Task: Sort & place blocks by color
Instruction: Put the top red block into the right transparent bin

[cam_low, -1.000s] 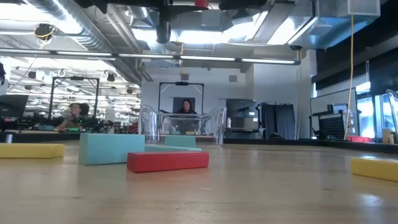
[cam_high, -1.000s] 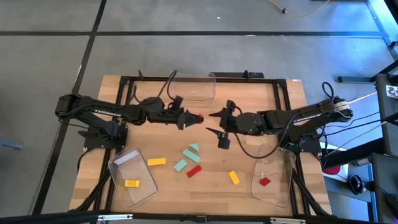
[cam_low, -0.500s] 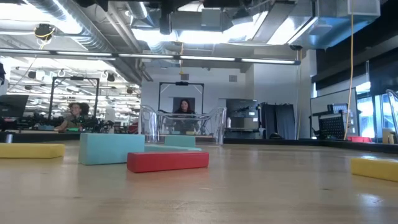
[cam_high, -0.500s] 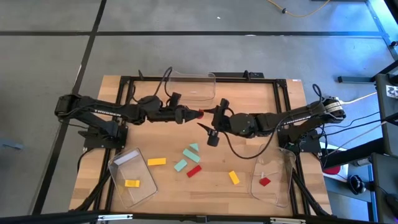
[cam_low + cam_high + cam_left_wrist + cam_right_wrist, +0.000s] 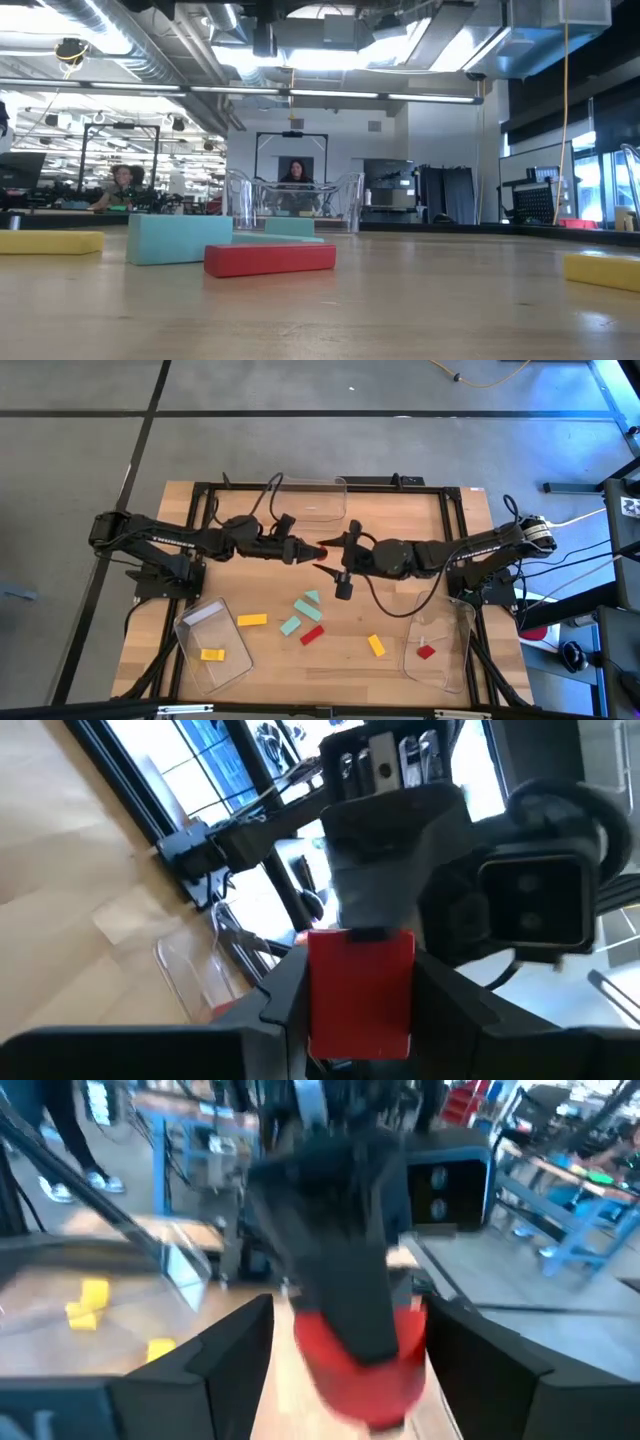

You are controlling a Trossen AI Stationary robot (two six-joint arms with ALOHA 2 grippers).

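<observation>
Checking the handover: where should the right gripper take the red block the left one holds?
On the free end of the red block that sticks out past the left gripper. The left fingers clamp its two long sides, so only that end is clear. The right gripper is open, facing it head-on. It should probably come straight in, with its fingers turned across the left pair's.

The right gripper [image 5: 334, 550] has its open fingers around the left gripper's [image 5: 303, 550] red block [image 5: 321, 549].
</observation>
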